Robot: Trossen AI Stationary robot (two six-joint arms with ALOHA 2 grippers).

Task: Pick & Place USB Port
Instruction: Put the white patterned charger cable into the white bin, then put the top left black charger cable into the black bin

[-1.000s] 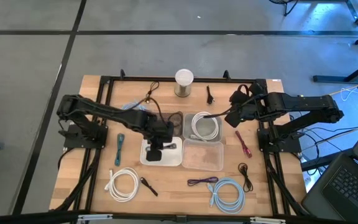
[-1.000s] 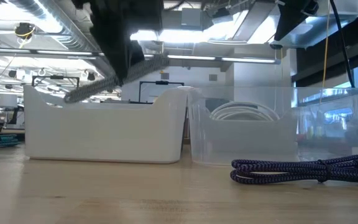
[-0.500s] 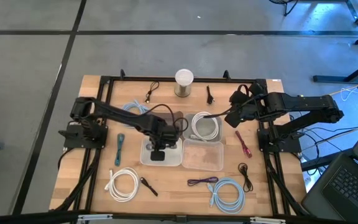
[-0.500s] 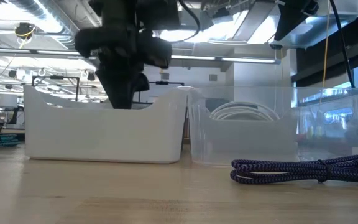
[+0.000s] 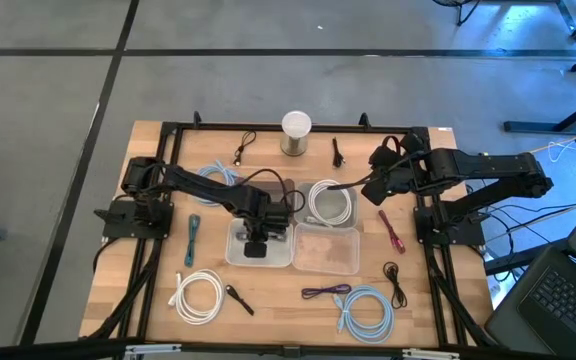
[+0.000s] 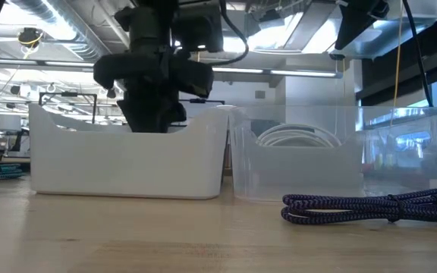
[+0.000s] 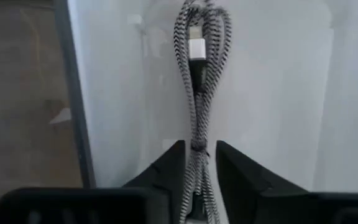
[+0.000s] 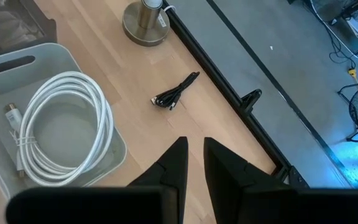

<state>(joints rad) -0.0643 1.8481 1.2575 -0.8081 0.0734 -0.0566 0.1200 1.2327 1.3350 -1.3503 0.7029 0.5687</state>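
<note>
A black-and-white braided USB cable [image 7: 197,93], bundled long and thin, lies along the floor of the white bin [image 5: 233,257], its silver plug [image 7: 196,48] at the far end. My left gripper [image 5: 255,244] points down into that bin. Its fingers stand a little apart on either side of the bundle's near end [image 7: 199,163]. In the low view the gripper [image 6: 154,114] dips behind the bin's wall [image 6: 127,163]. My right gripper [image 8: 194,146] waits high over the table's far right part, near its right edge. Its fingers show a narrow gap with nothing between them. My left gripper comes from above, its fingers [image 7: 174,163] astride the near end of the cable bundle [image 7: 199,155], lying across it. The cable rests on the bin's floor. I cannot tell whether the fingers touch it.
A clear bin with a coiled white cable [image 5: 328,203] stands right of the white bin, with another clear bin [image 5: 326,250] in front of it. Loose cables lie around: white [image 5: 198,296], light blue [image 5: 365,308], purple [image 6: 363,206], black [image 8: 176,93]. A metal stand [image 5: 296,135] is at the far edge.
My left gripper has come down into the white bin with the braided cable. The cable hung slanted above the bin's rim a second ago and is now down inside, below the wall. My right arm has kept still.
</note>
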